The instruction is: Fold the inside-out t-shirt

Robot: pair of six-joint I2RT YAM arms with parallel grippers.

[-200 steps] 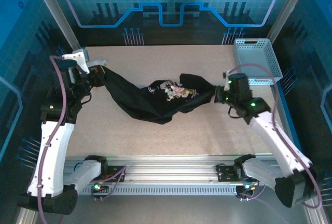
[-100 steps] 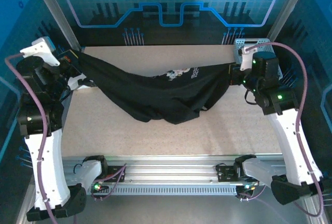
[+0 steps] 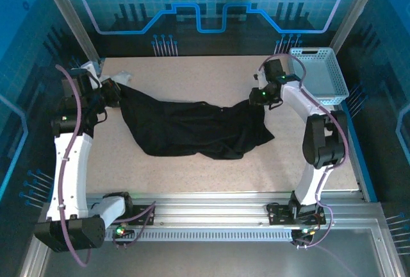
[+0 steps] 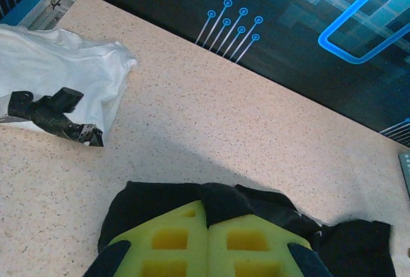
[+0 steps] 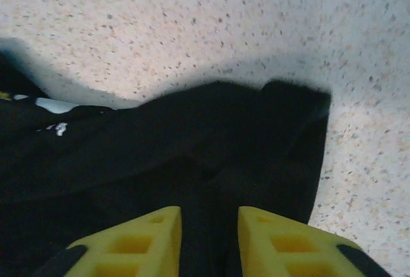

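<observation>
Shirt [image 3: 192, 129] is partly down now. Half a second back it hung stretched in air between both arms; now it's only partly on tabletop [image 3: 192, 72], middle-to-far part.

- Left gripper [image 3: 114, 92]: pinching left corner, pads nearly together, black cloth between.
- Right gripper [image 3: 256, 97]: opening on right corner, cloth filling the gap.
- My read: spread-out step about done, actual folding not started, near edge rumpled.
- Long axis: left-right, gripper to gripper. Far edge taut, bulk sagging toward arm bases.
- Collar vs hem end: can't tell.
- White garment [image 4: 57, 78]: near left gripper, not touching shirt.

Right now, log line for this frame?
left pincer: shut on t-shirt | right pincer: opening on t-shirt | t-shirt: partly on table, unfolded
</observation>
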